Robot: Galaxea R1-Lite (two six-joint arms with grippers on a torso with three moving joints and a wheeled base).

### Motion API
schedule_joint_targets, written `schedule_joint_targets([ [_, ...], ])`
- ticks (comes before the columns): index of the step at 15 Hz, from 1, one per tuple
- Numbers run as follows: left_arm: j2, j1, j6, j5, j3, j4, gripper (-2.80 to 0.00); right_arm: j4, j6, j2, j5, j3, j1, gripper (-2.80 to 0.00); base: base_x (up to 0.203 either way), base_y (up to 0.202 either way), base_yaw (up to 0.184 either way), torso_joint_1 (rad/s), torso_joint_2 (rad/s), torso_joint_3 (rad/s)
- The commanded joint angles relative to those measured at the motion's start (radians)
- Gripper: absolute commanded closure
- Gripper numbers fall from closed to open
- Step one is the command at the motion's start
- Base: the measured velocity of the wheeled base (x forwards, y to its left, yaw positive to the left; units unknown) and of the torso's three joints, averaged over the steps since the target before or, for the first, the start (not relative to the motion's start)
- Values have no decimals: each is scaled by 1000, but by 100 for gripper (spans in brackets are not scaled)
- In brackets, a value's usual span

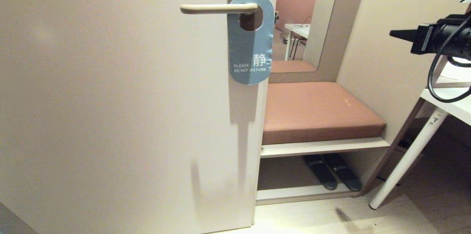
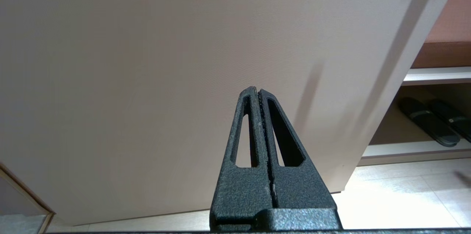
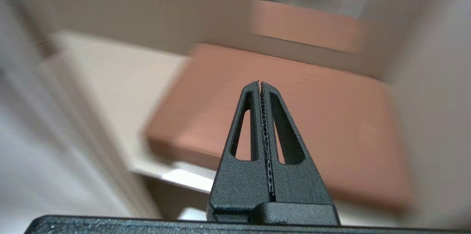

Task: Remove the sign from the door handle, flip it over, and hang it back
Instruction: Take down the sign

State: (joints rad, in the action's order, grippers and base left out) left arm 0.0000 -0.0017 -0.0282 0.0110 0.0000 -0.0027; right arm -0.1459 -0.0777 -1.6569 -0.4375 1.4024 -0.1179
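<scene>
The sign [image 1: 250,41] is seen hanging by its round hole on the door handle [image 1: 219,8], close to the backplate end of the lever, with its blue "PLEASE DO NOT DISTURB" face turned outward and its lower part lying flat against the door [image 1: 110,98] near the door's edge. The right tool [image 1: 401,35] is held in the air at the right of the head view, pointed toward the door but well apart from the sign, its jaws pressed together and nothing held. The left tool [image 2: 259,92] is seen only in its own wrist view, likewise closed and empty, aimed at the lower door. The sign is judged to be light, thin and fairly stiff card, smooth enough to slip and liable to swing or bend if pinched carelessly. A hold on the free lower edge or the side edge nearest the door's edge is judged best, since a jaw must be slid behind the card. It would then be drawn along the lever toward its free tip
</scene>
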Motion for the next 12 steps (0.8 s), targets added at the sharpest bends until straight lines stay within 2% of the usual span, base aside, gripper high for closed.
schedule_joint_targets([
  [1,0,0,-1,0,0,0,0,-1,-6,-102,-213,65,-1,0,0,0,0,0,0,0],
  [4,0,0,-1,1,0,0,0,0,-7,-163,-471,138,1,0,0,0,0,0,0,0],
  [7,0,0,-1,1,0,0,0,4,-7,-205,-648,202,22,0,0,0,0,0,0,0],
  [12,0,0,-1,0,0,0,0,3,-4,-276,-760,284,124,0,0,0,0,0,0,0],
])
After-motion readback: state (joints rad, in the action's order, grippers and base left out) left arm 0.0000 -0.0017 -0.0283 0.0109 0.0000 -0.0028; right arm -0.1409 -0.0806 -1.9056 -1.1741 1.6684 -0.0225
